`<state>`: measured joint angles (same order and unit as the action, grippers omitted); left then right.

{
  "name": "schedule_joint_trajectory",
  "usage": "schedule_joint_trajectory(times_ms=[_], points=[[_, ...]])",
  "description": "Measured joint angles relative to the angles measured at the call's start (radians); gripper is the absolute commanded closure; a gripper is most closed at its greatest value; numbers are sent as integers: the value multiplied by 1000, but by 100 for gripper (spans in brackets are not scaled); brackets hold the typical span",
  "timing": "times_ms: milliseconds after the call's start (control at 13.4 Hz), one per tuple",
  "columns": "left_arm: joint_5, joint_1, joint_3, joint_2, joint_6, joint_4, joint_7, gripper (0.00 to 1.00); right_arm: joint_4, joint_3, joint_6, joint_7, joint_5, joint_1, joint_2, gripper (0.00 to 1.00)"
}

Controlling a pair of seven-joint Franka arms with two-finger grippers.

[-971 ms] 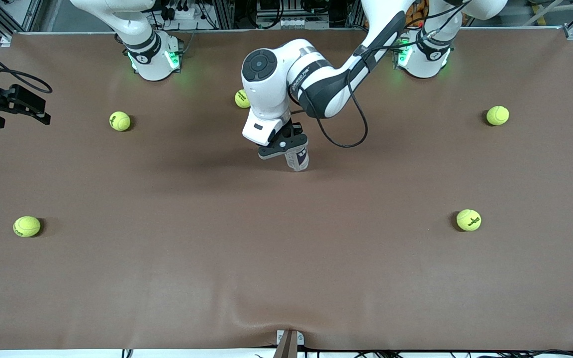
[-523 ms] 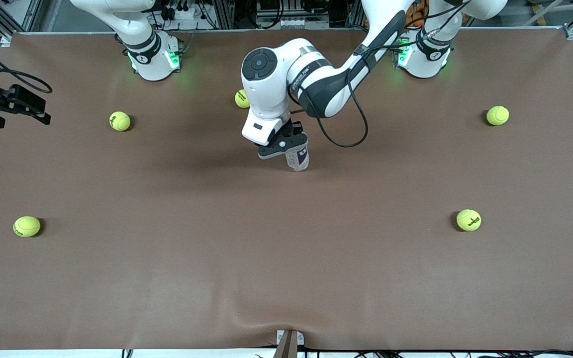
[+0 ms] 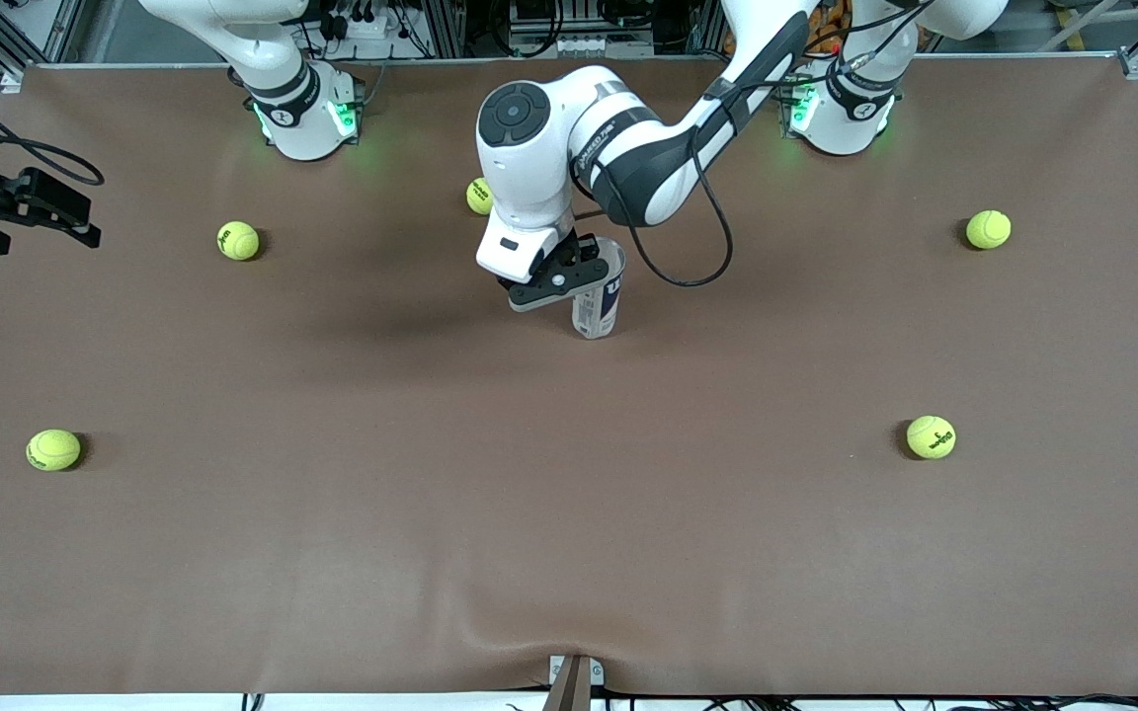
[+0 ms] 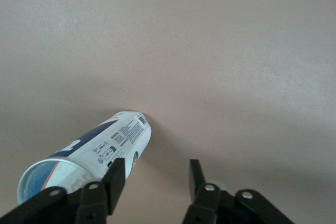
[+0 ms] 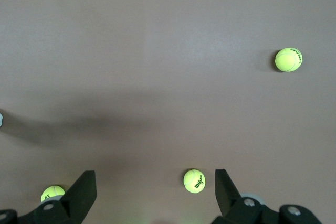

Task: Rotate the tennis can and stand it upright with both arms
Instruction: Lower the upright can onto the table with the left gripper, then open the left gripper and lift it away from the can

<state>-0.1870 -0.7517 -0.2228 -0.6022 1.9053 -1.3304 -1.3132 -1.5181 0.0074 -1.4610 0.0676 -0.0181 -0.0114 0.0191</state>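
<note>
The tennis can (image 3: 600, 301) stands upright on the brown table (image 3: 569, 513), roughly mid-table and closer to the arm bases than to the front camera. I'll place everything else off it.

Going left to right across the front view:

- The right gripper (image 3: 75, 222) hangs at the right arm's end of the table, well apart from the can. In the right wrist view its fingers (image 5: 84, 190) are spread wide with nothing between them; that arm is just waiting.
- One tennis ball (image 3: 53, 449) sits well toward the right arm's end and nearer the front camera than the can.
- Another ball (image 3: 238, 240) lies toward that same end, a bit farther from the camera than the can.
- A third ball (image 3: 478, 196) is near the can, farther from the camera and half tucked under the left arm's wrist.
- The left gripper (image 3: 569, 281) is right at the can's top. In the left wrist view (image 4: 155, 179) its jaws are parted and the can (image 4: 100, 153) sits just beside one finger (image 4: 114, 177), outside the gap (so it isn't gripping anything; I can't tell if that finger touches the can). You can see down into the can's open, silver-rimmed mouth there.
- Two more balls sit toward the left arm's end, well apart from the can: one (image 3: 931, 436) nearer the camera, one (image 3: 988, 229) farther from it.
</note>
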Motion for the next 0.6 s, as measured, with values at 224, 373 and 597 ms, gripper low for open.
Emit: schedule_joint_trajectory(times_ms=[224, 373, 597], points=[[0, 2, 0, 12, 0, 3, -10, 0, 0, 0, 0, 0, 0, 0, 0, 0], [0, 7, 3, 34, -1, 7, -10, 0, 0, 0, 1, 0, 0, 0, 0, 0], [-6, 30, 7, 74, -5, 10, -6, 0, 0, 0, 3, 0, 0, 0, 0, 0]])
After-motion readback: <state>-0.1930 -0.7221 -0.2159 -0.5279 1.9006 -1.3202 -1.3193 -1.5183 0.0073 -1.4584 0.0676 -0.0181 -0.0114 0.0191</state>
